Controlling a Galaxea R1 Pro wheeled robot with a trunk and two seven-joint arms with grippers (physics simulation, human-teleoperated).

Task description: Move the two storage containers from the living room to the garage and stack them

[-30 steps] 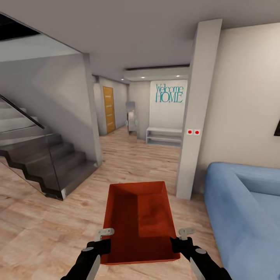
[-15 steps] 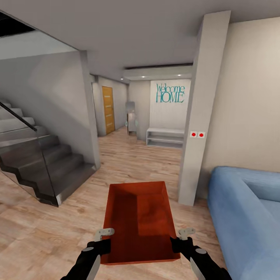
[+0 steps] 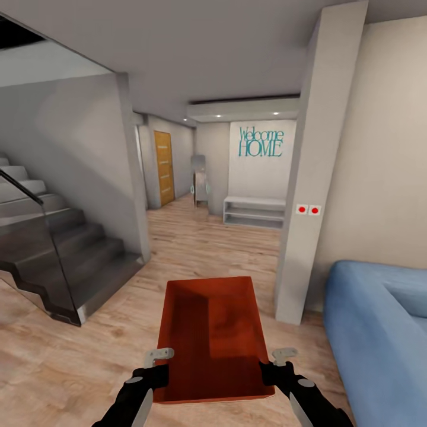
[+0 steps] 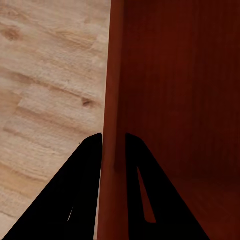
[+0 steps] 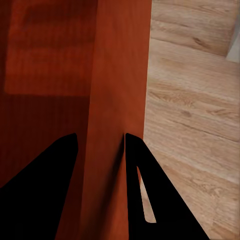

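Both tools, left tool (image 3: 159, 363) and right tool (image 3: 279, 362), are clamping one storage container (image 3: 210, 332) beside the blue sofa (image 3: 379, 332); garage delivery and stacking are remaining.

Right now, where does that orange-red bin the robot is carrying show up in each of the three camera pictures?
Head view: the storage container sits low in the middle, held at both sides by the left hand and right hand.
Left wrist view: its thin side wall runs between the two dark fingers.
Right wrist view: its other side wall is pinched likewise.
Shared landmark: the light wood plank floor beside the bin.
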